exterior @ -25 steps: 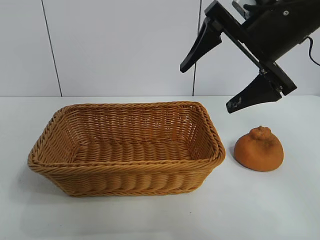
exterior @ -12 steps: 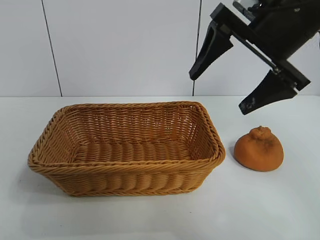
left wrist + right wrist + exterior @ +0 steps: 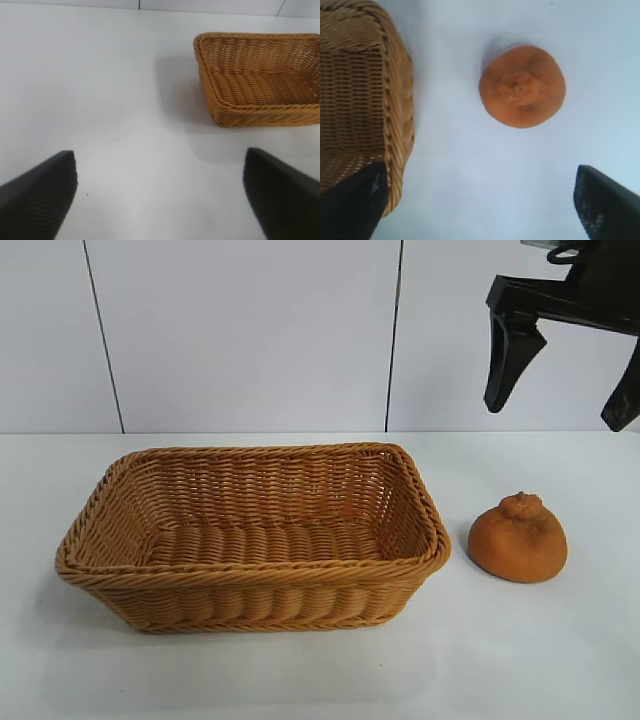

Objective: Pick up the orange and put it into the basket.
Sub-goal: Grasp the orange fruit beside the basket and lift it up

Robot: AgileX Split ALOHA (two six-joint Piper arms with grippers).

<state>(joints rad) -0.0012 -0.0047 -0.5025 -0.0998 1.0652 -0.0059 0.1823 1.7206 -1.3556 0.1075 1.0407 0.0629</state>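
While orange point(image 3: 518, 538) sat on table point(image 3: 560, 660) just right of wicker basket point(image 3: 250, 540), we noted right gripper point(image 3: 560, 380) overhead, jaws spread wide, empty; orange squat, no long axis. Left gripper point(image 3: 160, 195) open too, farther off.

White table point(image 3: 300, 680) — basket point(image 3: 250, 535), orange point(image 3: 518, 538)

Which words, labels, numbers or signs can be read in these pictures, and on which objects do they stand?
None: no readable text shows on the orange, the basket, the table, the wall panels or either gripper in any view.
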